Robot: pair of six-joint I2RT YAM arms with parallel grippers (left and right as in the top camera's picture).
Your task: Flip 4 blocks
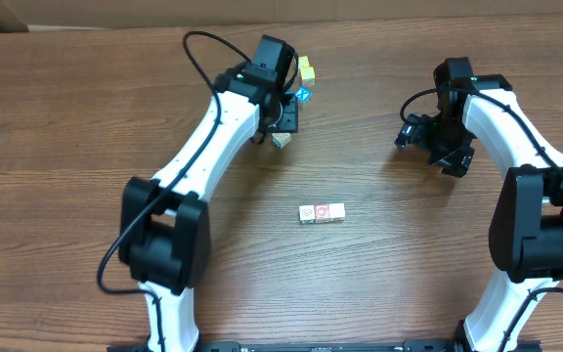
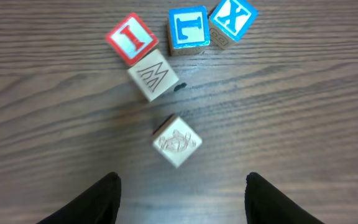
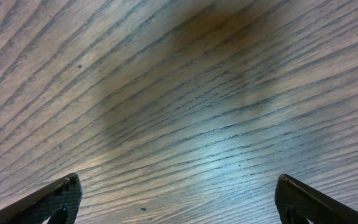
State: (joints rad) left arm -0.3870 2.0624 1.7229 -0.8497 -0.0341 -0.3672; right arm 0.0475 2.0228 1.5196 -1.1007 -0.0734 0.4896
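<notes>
Left tool (image 2: 182, 190) is spread apart, holding nothing, a block (image 2: 177, 141) sitting mid-frame just above it. Right tool (image 3: 178, 196) gapes wide over the desk (image 3: 179, 93).

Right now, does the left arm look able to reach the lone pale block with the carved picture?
Probably yes. The left claw stands open, and the carved block lies just ahead of its gap, apart from the nearest cube, with bare table around it.
</notes>
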